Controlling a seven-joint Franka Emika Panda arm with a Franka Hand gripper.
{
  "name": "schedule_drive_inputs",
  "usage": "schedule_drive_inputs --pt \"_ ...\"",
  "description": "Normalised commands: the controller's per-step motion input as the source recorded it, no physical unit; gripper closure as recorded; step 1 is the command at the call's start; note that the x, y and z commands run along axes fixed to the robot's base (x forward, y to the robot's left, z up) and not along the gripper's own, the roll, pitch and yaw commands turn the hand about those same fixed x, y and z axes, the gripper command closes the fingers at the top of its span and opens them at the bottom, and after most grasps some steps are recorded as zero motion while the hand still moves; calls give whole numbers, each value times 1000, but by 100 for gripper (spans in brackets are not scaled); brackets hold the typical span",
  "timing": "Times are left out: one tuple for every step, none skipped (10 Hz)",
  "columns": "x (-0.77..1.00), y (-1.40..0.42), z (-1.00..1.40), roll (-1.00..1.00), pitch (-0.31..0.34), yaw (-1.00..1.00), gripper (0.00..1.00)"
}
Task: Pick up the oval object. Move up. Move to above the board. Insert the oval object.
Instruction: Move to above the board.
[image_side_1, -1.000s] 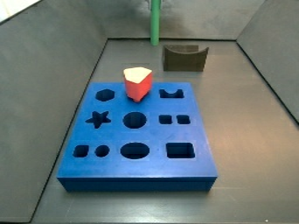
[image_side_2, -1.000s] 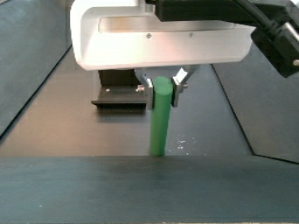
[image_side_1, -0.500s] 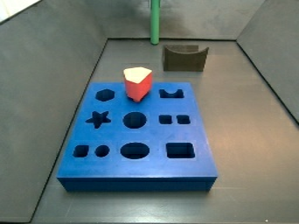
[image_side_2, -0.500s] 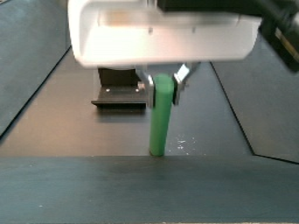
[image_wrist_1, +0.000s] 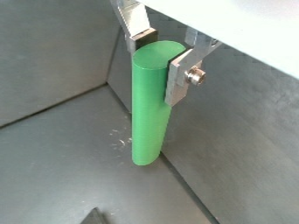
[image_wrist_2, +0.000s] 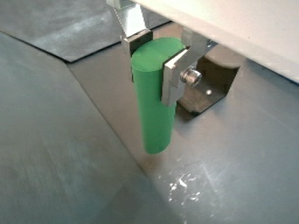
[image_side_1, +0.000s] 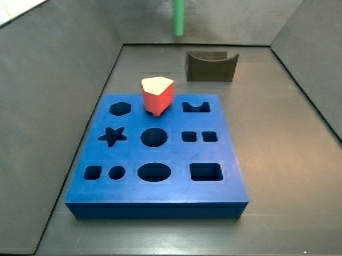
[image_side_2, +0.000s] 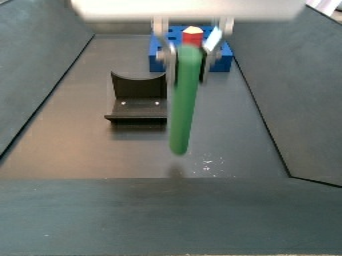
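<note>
Green oval object (image_wrist_1: 149, 103) hangs upright, its lower end clear of the grey floor (image_wrist_2: 70, 166), clamped near its top by the downward-pointing pincer (image_wrist_2: 156, 54) (silver fingers (image_wrist_1: 184, 75) on opposite sides), well behind the blue board (image_side_1: 158, 150).

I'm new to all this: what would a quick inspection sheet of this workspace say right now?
Surface: dark grey floor, walled sides.
Job's things: green oval rod held upright, clear of the floor; blue board with shaped holes.
Clutter: red wedge piece standing in the board; dark olive notched holder on the floor.
Hand: hand clamps the rod's top between silver fingers.
Cables: nothing seen.
Surroundings: nothing seen.
</note>
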Motion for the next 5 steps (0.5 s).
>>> schedule_drive_inputs --pt "-189 -905 1000 358 -46 151 100" --pt "-175 -888 1000 248 -41 97 100" --pt "-160 -866 1000 191 -11 71 100" --pt "-136 -818 1000 151 25 51 100" --pt "-127 -791 1000 144 33 45 100"
